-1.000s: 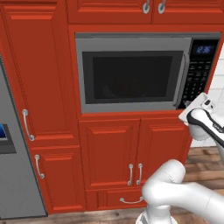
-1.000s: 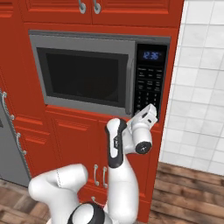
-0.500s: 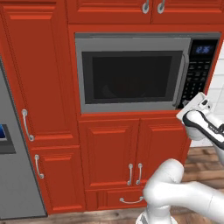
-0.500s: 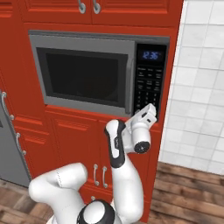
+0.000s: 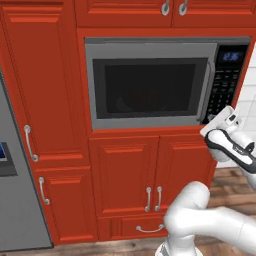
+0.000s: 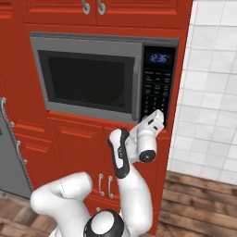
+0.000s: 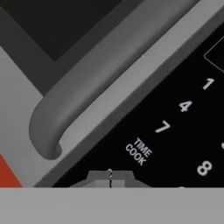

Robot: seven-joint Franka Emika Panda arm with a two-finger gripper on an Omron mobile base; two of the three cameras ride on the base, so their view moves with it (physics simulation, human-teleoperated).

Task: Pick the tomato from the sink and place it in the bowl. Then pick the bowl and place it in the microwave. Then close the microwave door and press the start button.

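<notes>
Red panelled cabinets [image 5: 55, 100] frame the built-in grey-framed microwave [image 5: 155, 82], with white wall tile [image 6: 208, 92] off to the right in the right base view. Its grey-framed microwave door [image 5: 150, 85], with the large dark window, sits flush in the frame, so it looks closed, and the curved grey bar handle [image 7: 87, 94] runs beside the black keypad panel [image 6: 156, 88] with its blue display [image 6: 159, 58].

The robot's hand [image 7: 110, 177] is raised to the lower part of that keypad; its two tips are pressed together with nothing between them, and in the hand view they sit just below the "TIME COOK" label [image 7: 138, 152], close to the panel (actual contact cannot be confirmed). The number keys 1, 4, 7 and 8 are in sight, but no start key can be read.

Neither the small red tomato nor the brown wood-grain bowl can be made out through the dark window, so their place inside is only presumed.

Judging from this, only the start press remains. The risk is a wrong key: the closed tips are aimed near TIME COOK and the bottom end of the handle, so a straight push could land on the wrong pad or on the door frame. A glancing approach could also let the tips slide off the smooth panel.
</notes>
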